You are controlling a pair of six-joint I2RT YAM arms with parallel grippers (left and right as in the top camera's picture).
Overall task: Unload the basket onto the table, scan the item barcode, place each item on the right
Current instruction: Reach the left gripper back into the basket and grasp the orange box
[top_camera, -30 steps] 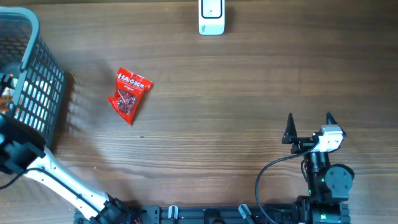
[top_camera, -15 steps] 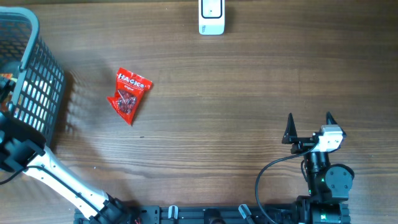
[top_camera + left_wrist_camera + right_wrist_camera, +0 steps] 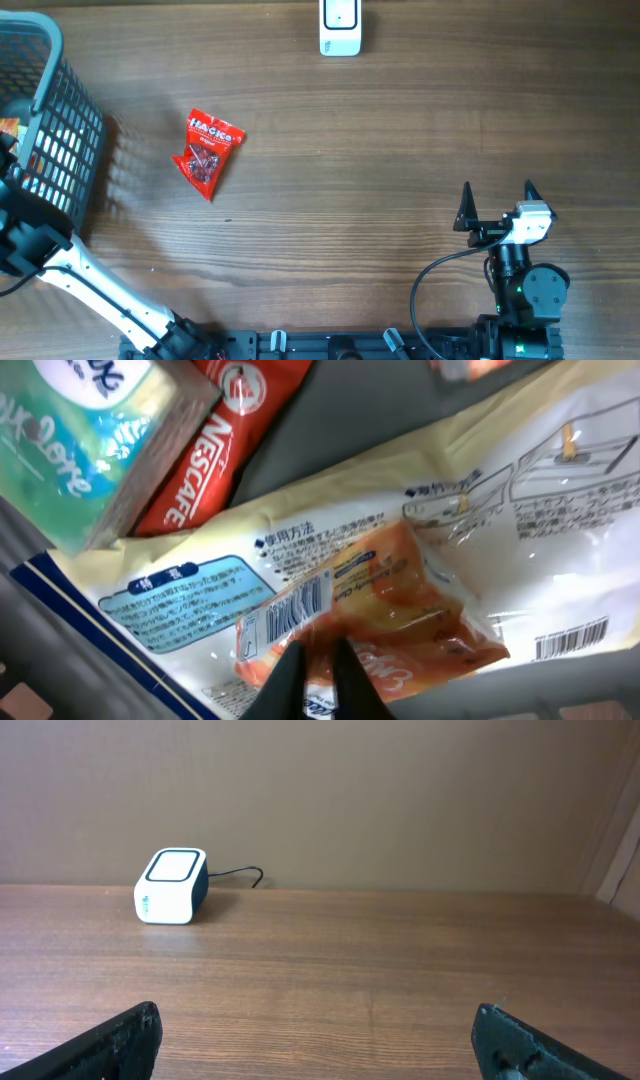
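basket far left, left arm reaching in | left gripper clenched on orange packet lying on a cream bag inside it | red packet flat on table, just right of basket | scanner at far edge, centre | right gripper near right, jaws spread wide

White scanner left on table; right hand spread wide.
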